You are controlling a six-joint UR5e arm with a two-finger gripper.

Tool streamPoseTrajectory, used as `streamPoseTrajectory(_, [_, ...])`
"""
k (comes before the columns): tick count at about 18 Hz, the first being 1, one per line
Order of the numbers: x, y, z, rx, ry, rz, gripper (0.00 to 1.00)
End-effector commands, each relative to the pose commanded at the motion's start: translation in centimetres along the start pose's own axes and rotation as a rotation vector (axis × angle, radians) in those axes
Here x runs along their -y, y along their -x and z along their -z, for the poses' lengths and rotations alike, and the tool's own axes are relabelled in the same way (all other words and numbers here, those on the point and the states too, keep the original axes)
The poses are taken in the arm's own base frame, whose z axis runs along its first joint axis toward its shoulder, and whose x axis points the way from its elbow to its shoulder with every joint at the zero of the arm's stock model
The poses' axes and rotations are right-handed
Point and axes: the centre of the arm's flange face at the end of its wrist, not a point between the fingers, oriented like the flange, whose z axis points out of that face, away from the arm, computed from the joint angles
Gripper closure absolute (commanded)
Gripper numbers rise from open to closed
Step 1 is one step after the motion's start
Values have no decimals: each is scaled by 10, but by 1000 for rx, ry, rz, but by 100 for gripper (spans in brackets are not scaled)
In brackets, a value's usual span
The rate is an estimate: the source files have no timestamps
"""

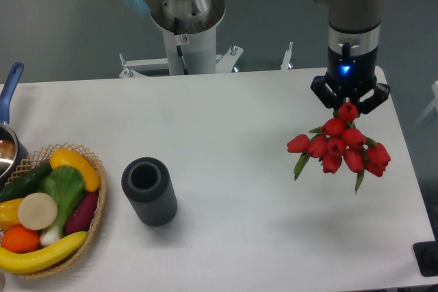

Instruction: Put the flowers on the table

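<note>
Over the right side of the table (226, 141), the gripper (350, 106) is clamped on the flowers (340, 147), hanging above the surface, so lower them gently until they rest before letting go.

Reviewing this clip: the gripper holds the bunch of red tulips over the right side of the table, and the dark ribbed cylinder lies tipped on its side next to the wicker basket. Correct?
Not quite. The fixed camera view shows the dark ribbed cylinder standing upright, open end up, beside the wicker basket. The rest holds: the gripper holds the flowers over the right side of the table.
</note>
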Motion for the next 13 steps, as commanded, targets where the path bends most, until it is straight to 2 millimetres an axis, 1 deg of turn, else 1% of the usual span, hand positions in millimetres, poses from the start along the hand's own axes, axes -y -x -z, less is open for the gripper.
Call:
streamPoseTrajectory(2, [1,-1,-6,-11,2,-2,90])
streamPoseTrajectory(7, [4,-4,-9,-19,0,-6,89])
streamPoseTrajectory(8, [3,-5,-12,-27,6,-5,89])
streamPoseTrajectory(10, [-3,-21,-35,-68,27,-6,89])
streamPoseTrajectory(11, [-6,-27,-43,-82,33,-7,89])
streamPoseTrajectory(13, [-12,-38,-66,-129,56,-5,89])
